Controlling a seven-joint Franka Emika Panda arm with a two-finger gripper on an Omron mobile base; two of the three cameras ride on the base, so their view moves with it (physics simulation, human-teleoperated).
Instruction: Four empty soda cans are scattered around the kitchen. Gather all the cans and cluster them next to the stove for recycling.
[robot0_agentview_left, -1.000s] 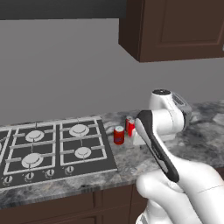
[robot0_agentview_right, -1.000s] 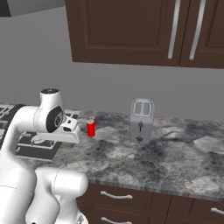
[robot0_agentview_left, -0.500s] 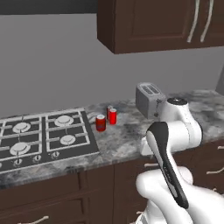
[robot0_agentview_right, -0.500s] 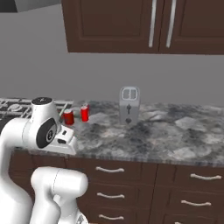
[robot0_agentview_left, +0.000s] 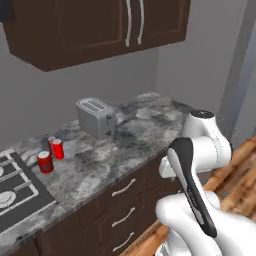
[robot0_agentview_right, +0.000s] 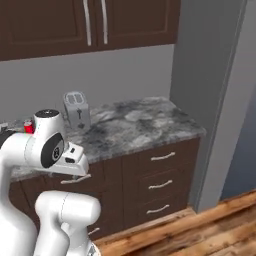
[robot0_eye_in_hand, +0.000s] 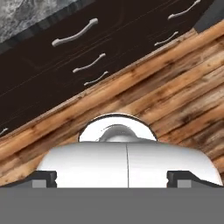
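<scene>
While the base faces the counter's far end, 2 cans (robot0_agentview_left: 52, 154) stand close together on the counter (robot0_agentview_left: 130, 132), just beside the right edge of the stove (robot0_agentview_left: 15, 187), with the toaster (robot0_agentview_left: 94, 117) further along. From the right base view a sliver of red can (robot0_agentview_right: 29, 128) peeks past the arm's shoulder, toaster (robot0_agentview_right: 76, 109) behind it.

Gripper (robot0_eye_in_hand: 112, 181): both dark tips sit at the far sides of the hand view, so the claw is spread wide and carries nothing. It looks down at the wood floor (robot0_eye_in_hand: 175, 92) and the drawer fronts (robot0_eye_in_hand: 78, 57), well below counter height.

Judgement: 2 of 4 cans look placed; the step in hand is the search for can 3. No loose can shows on the counter stretch ahead or on the floor in sight.

How to do it well:
- Keep the arm tucked as it is; a folded arm clears the drawer handles and the grey wall panel (robot0_agentview_right: 210, 100) while the base drives.
- Sweep the base cameras over other surfaces before committing the arm.
- Raise the hand to can height only once a can is centred ahead.
- Approach side-on, jaws left wide, closing at mid-body so a light empty can doesn't tip.
- On return, set down beside the pair without knocking them.
</scene>
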